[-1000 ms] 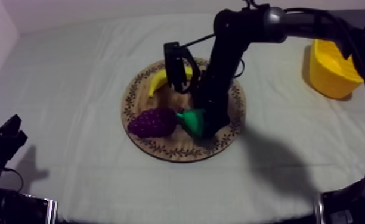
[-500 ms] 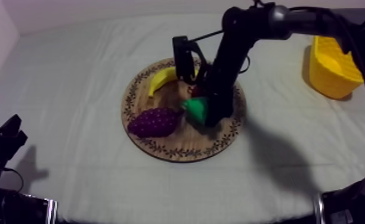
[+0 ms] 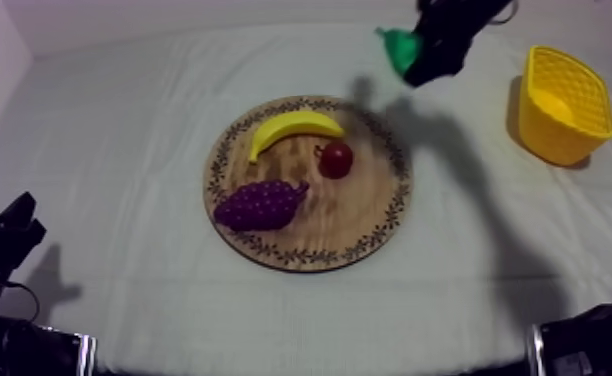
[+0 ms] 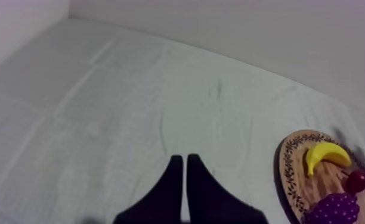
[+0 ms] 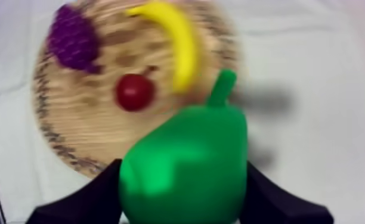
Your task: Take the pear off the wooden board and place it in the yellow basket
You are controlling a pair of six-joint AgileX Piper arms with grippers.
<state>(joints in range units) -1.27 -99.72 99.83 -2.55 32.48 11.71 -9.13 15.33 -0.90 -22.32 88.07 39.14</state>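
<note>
Right claw [image 3: 422,58] clamped on pear [image 3: 401,46], aloft between wooden board [image 3: 370,232] and yellow basket [image 3: 560,132]; left claw [image 4: 182,164] closed, empty

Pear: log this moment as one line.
right gripper: shut on pear, aloft, short of basket | left gripper: shut, parked | board: banana, grapes, small red fruit

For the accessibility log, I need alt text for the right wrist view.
Black fingers hold a green pear in the air. Beyond it lies the board with grapes, a small red fruit and a banana.
</note>
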